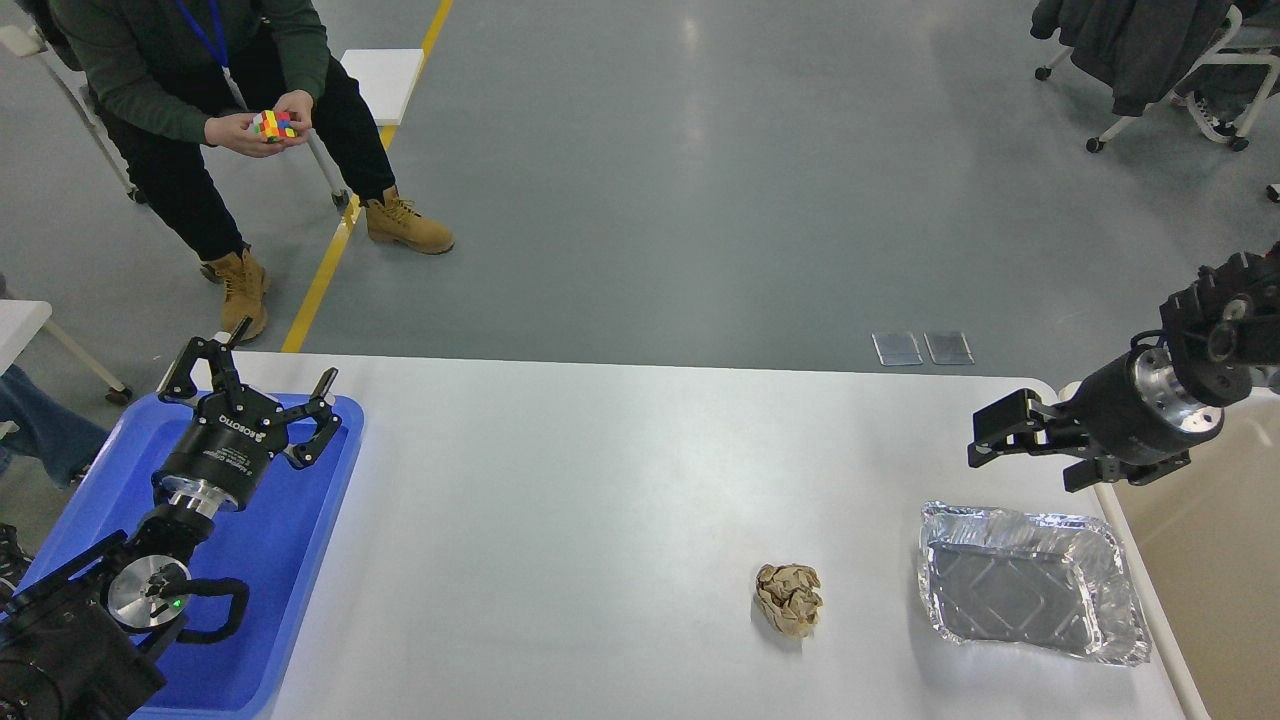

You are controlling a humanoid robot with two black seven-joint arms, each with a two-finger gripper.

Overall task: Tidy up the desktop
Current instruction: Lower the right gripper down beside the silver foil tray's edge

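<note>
Two loose items sit on the large white rectangular desk [600, 480]: a crumpled brown paper ball [789, 598] at about 5 o'clock from desk centre, and a shiny rectangular aluminium foil tray [1030, 595] just to its 3 o'clock, near the right edge. Desk fills the lower view, otherwise bare in the middle.

My left gripper [270, 385] hovers over the blue plastic tray [300, 560] at the desk's 9 o'clock side, fingers [325, 395] spread wide, grasping nothing. My right gripper [985, 435] hangs above the desk at 12 o'clock of the foil tray, apart from it; fingers spread open, holding nothing.

Step in hand, my guess: right arm picks up trash first. Paper ball looks easiest: light, squashy, so come straight down, fingers open wider than the ball, close gently on its middle. Foil tray is thin and will likely dent or slide; pinch one rim wall, not the flat base. Beige surface [1200, 560] at 3 o'clock off the desk may be a bin; cannot tell.

Seated person with a colourful puzzle cube [273, 125] at far 11 o'clock, well apart.
</note>
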